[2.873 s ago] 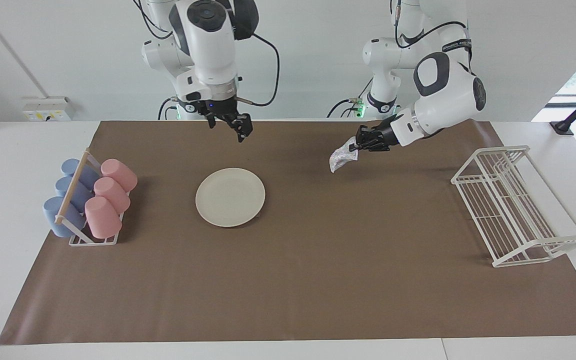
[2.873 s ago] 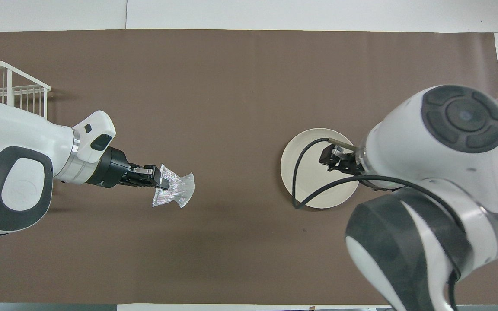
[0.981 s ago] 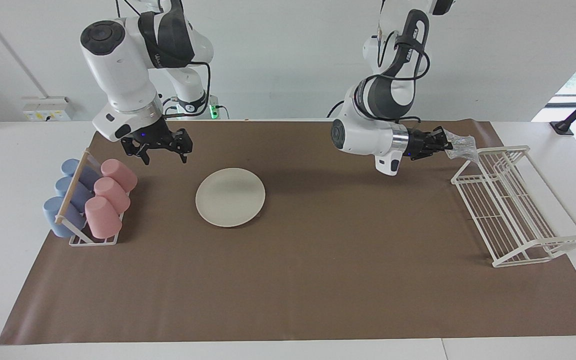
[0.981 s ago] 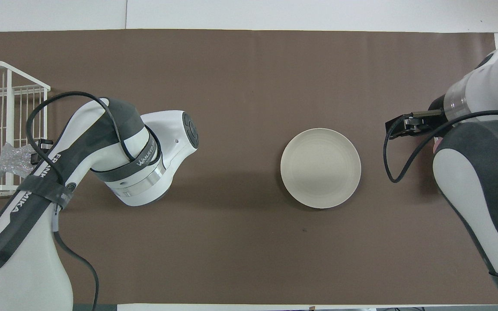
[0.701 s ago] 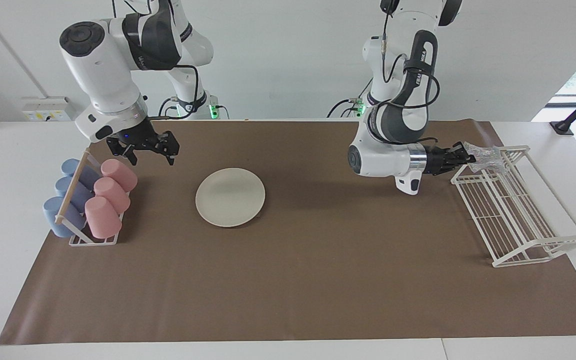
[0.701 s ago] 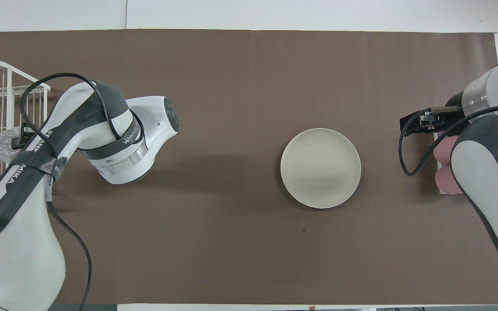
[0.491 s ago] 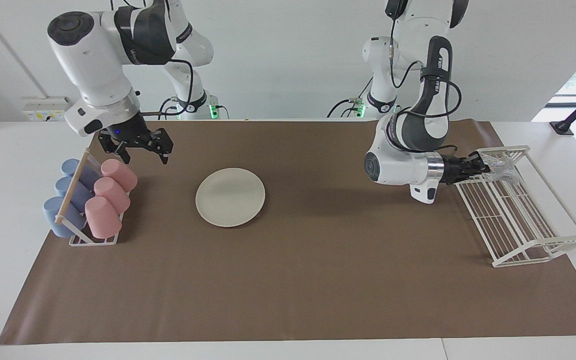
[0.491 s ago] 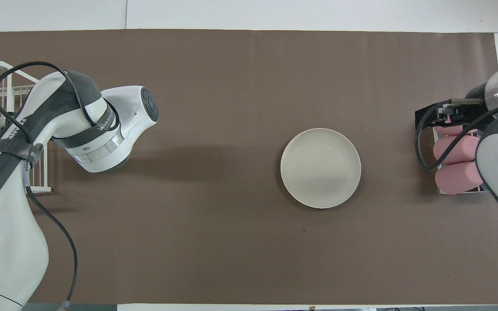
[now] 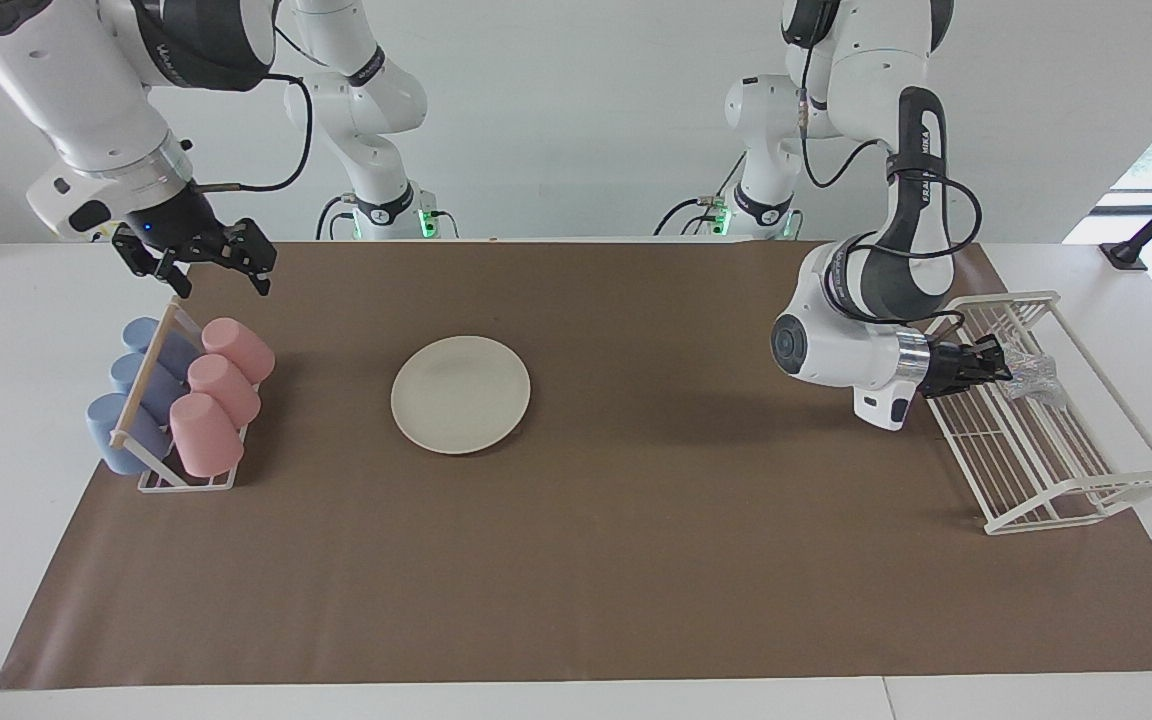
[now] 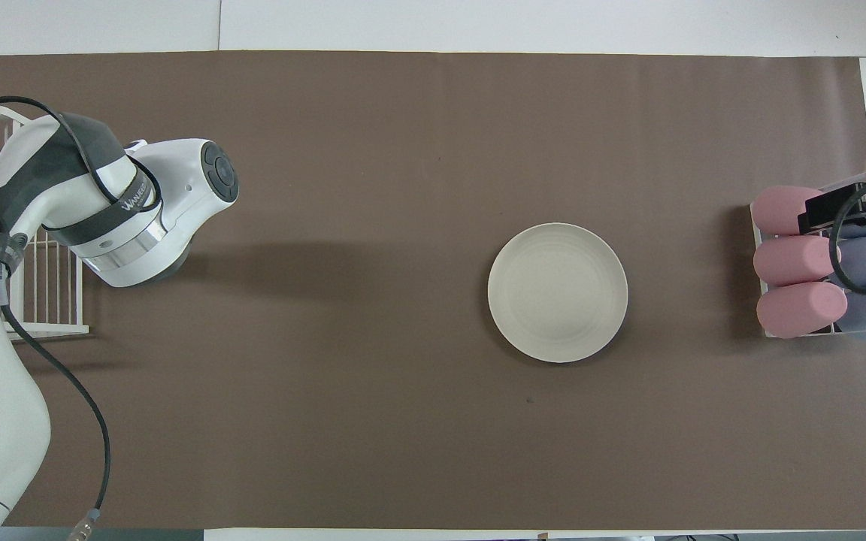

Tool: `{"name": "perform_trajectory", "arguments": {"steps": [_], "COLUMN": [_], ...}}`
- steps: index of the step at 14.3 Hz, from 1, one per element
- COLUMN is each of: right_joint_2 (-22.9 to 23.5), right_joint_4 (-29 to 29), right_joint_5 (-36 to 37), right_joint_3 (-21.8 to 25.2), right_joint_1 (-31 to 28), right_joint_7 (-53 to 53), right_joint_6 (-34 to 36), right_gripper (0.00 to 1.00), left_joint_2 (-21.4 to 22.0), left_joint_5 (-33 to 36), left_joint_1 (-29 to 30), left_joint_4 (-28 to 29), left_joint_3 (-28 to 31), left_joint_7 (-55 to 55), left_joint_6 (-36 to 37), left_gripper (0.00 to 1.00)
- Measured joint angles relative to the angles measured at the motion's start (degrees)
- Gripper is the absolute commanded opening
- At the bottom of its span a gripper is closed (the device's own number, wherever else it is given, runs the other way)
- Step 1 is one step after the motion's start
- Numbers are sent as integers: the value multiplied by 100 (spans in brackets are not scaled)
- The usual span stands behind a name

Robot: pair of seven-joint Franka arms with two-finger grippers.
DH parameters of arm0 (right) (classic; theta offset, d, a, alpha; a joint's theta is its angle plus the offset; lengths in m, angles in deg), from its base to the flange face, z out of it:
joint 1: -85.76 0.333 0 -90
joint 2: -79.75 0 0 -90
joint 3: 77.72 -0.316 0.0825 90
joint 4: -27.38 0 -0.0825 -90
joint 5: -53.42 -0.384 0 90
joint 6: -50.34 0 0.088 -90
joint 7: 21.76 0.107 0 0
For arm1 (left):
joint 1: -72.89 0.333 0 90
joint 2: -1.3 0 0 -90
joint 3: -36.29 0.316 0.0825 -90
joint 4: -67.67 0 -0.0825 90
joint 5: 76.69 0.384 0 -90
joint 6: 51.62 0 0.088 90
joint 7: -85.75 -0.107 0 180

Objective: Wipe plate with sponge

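**Sponge held over rack, plate alone mid-mat**

We see the plate (image 9: 460,394) flat on the brown mat (image 9: 636,560), bare, about mid-counter and somewhat toward the right arm's end. We see nothing touching it.

We find the left claw (image 9: 1002,371) clamped together on the sponge (image 9: 1028,378), a crinkly silvery wad held out sideways over the white wire rack (image 9: 1036,430) at the left arm's end of the counter. We cannot tell whether the sponge touches the rack wires. In the overhead view the left arm's body covers this claw and the sponge.

We see the right claw (image 9: 219,266) with fingers apart, holding nothing, up in the air over the mat edge beside the cup holder (image 9: 176,480). The holder carries pink cups (image 9: 221,395) and blue cups (image 9: 131,400) lying on their sides, well apart from the plate.
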Motion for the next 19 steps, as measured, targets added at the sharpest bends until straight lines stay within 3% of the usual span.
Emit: {"name": "perform_trajectory", "arguments": {"steps": [5,6,7,11,12,14,17,19], "right_joint_2": [1,1,1,14,15,15,17,18], "right_joint_4": [-73,-77,-81,-198,-218,-241,-250,-251], "right_joint_5": [6,6,6,9,9,8,8,8], "right_joint_3": [-1,-2,-18,-159,-160,-159,-165,-165], "right_joint_1": [-56,-68,-67,-26,-24,-24,-23,-23], "right_joint_7": [-33,-40,-44,-44,-43,10,44,48], "right_joint_6": [64,73,73,73,73,71,70,70], "right_gripper": [100,100,100,100,100,100,100,100], "left_joint_2": [-46,-53,-54,-54,-54,-54,-54,-38], "left_joint_5": [-2,-2,-2,-28,-29,-30,-96,-524], "left_joint_1": [-1,-1,-1,-1,-1,-1,-1,2], "left_joint_4": [0,0,0,0,0,0,-18,-185], "left_joint_3": [-47,-46,-47,-46,-46,-46,-50,-47], "left_joint_7": [195,210,219,237,243,244,245,232], "left_joint_6": [-138,-151,-169,-223,-231,-236,-254,-374], "left_gripper": [0,18,47,57,65,96,100,100]}}
